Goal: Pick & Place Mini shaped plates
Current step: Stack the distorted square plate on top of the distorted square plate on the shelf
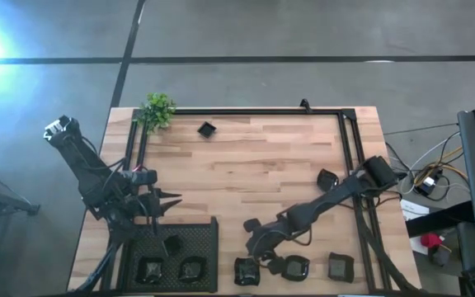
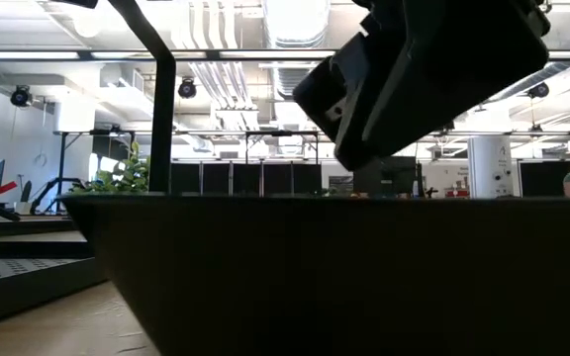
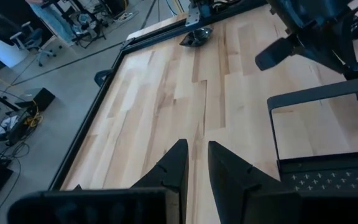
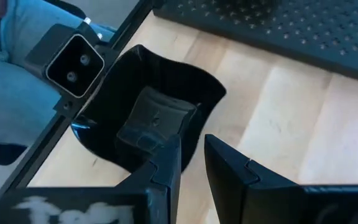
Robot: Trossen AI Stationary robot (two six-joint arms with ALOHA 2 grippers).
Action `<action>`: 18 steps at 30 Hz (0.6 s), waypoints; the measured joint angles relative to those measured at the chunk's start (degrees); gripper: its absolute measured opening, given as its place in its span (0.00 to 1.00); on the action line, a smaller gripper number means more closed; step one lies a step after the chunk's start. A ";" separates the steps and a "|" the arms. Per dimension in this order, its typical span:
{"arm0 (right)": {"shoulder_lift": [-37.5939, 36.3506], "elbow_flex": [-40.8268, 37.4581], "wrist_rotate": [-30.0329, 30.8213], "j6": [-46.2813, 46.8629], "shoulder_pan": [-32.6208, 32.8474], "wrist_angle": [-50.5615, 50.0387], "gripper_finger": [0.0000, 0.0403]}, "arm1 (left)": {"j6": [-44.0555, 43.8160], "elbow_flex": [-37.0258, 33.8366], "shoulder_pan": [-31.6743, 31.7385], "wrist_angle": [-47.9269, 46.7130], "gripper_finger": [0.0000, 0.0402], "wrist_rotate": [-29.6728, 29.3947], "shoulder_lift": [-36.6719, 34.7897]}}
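Your right end effector (image 4: 191, 158) sits low over the near edge of the desk (image 1: 254, 169), just right of the mesh tray (image 1: 209, 239). In the right wrist view its two dark, wedge-shaped fingers (image 4: 166, 168) stand only a narrow slot apart, and the rim of a glossy black plate (image 4: 151, 102) with a wavy, lobed outline passes at or between their tips. You cannot tell from these frames whether the rim is truly pinched or only touched. That plate has a raised square block moulded in its middle and lies on the pale wood beside the black frame rail (image 4: 42, 155).

Your left end effector (image 3: 194, 165) hangs over the desk's left side, just above the tray's far edge. Its fingers are nearly together with a slim gap between them, and they hold nothing; only bare wood shows past them.

The desk is light butcher-block wood in long planks, bordered by a thin black metal frame. The tray is flat black metal, perforated with small holes, and you can see three dark plates in it (image 1: 151, 268). Along the near edge, to the right of the tray, lie more small shiny plates (image 1: 340, 266). Another sits by the right rail (image 1: 326, 178), and one lies alone near the far edge (image 1: 207, 129). A small green plant (image 1: 157, 110) stands at the far left corner.
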 joint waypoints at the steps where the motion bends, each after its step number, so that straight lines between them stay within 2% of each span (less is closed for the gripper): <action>1: 0.43 0.40 -0.13 0.00 0.07 -0.02 0.17 | 0.00 0.00 0.00 0.00 0.14 0.00 0.00; 9: 2.26 1.56 -0.93 2.99 0.10 -0.15 0.17 | -0.11 0.00 0.00 0.00 0.14 -0.04 0.00; 18: 3.27 1.42 -0.73 2.10 0.07 -0.75 0.17 | -0.17 0.00 0.00 0.02 0.14 0.07 0.00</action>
